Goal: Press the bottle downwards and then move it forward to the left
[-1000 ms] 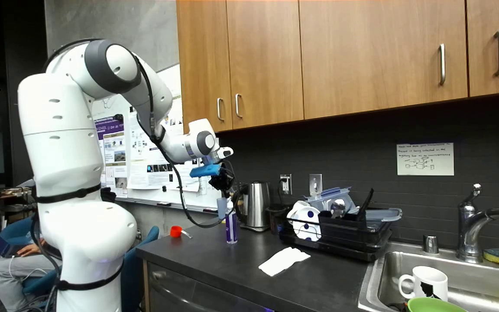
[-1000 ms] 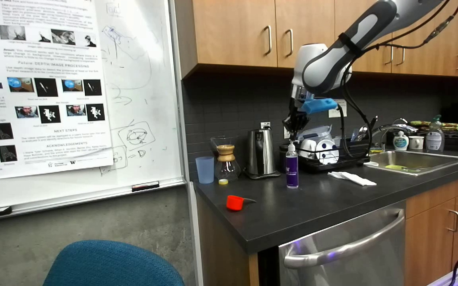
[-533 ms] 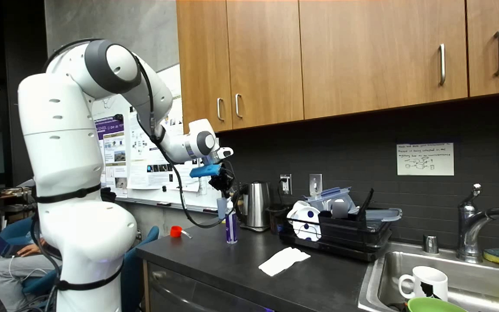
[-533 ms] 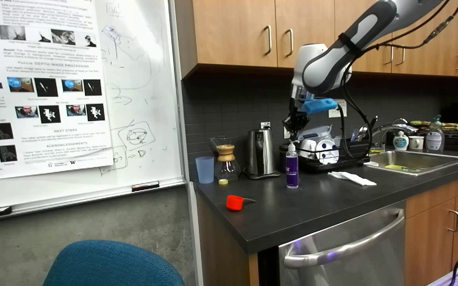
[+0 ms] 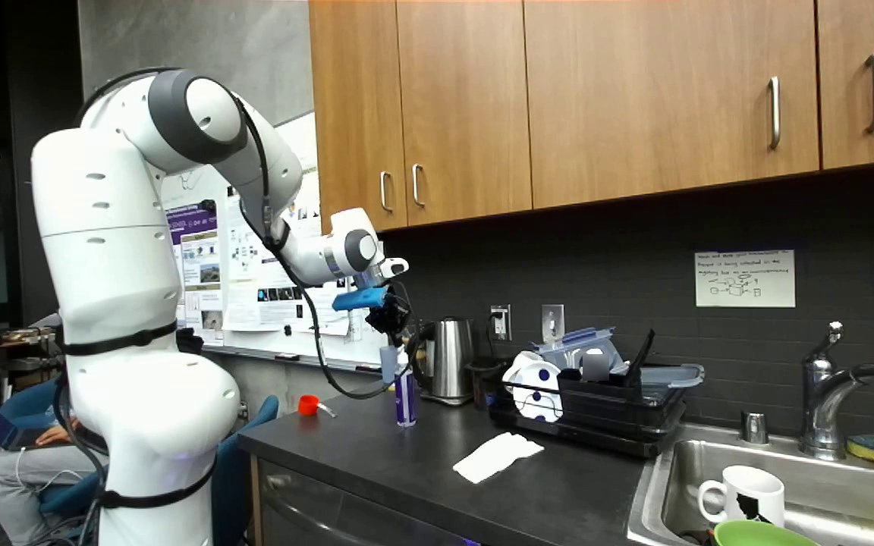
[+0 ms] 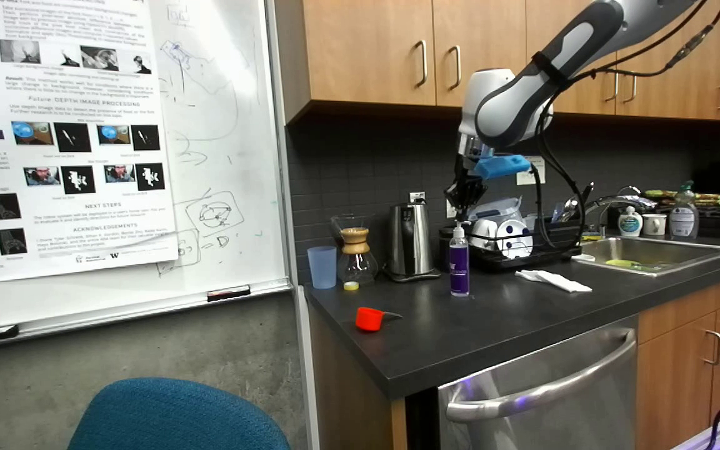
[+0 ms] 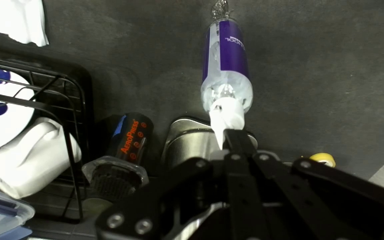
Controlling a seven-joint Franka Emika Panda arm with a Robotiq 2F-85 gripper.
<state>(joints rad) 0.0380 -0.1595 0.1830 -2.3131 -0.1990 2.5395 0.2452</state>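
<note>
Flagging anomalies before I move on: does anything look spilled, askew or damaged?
Possibly a spill: the wrist view shows a glossy patch on the counter beside the bottle. It may be liquid or only glare; I cannot tell.

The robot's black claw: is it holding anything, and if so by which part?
Nothing seems held: the gripper looks shut over the white pump of the upright bottle, not around it; whether it touches cannot be told.

Gripper [image 6: 460, 210] at top of upright bottle [image 6: 459, 269], kettle [image 6: 409, 244] behind, blue cup [image 6: 322, 267] beside carafe [image 6: 355, 242], red scoop [image 6: 369, 319] on counter [image 6: 497, 319]
</note>
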